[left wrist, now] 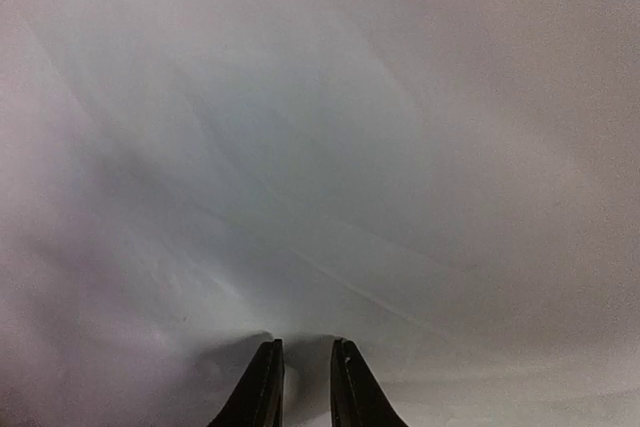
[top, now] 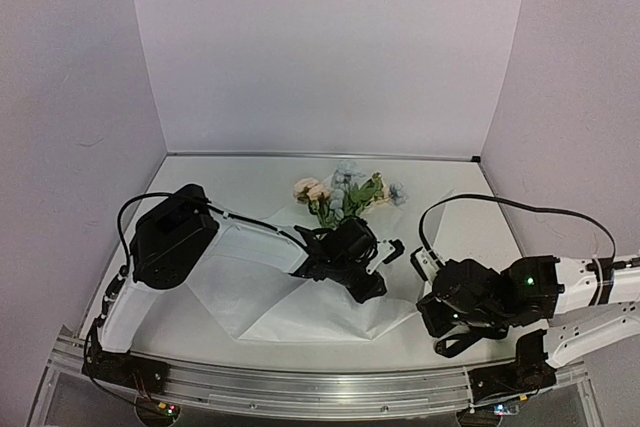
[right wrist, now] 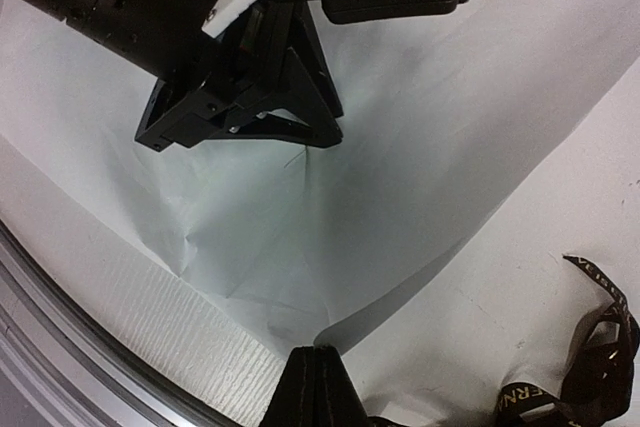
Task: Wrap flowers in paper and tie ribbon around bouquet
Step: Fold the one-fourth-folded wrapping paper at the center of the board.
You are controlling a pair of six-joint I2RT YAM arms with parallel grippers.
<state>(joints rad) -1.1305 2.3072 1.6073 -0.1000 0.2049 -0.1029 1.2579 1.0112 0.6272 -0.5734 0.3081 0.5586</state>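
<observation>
The white table [top: 460, 187] is covered in the middle by the paper [top: 250, 287]. The flowers [top: 345, 195] are laid at upper middle. The ribbon [right wrist: 525, 402] is seen at lower right.

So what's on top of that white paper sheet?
The left arm's black jaws touch the white paper sheet. Peach and blue flowers lie at its far edge, stems hidden by the arm.

Ribbon [right wrist: 590, 377] partly beyond the bottom edge

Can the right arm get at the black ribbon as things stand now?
Probably yes: the ribbon lies uncovered close beside the right gripper, off the paper, nothing between them; its shut fingers would need to open first.
</observation>
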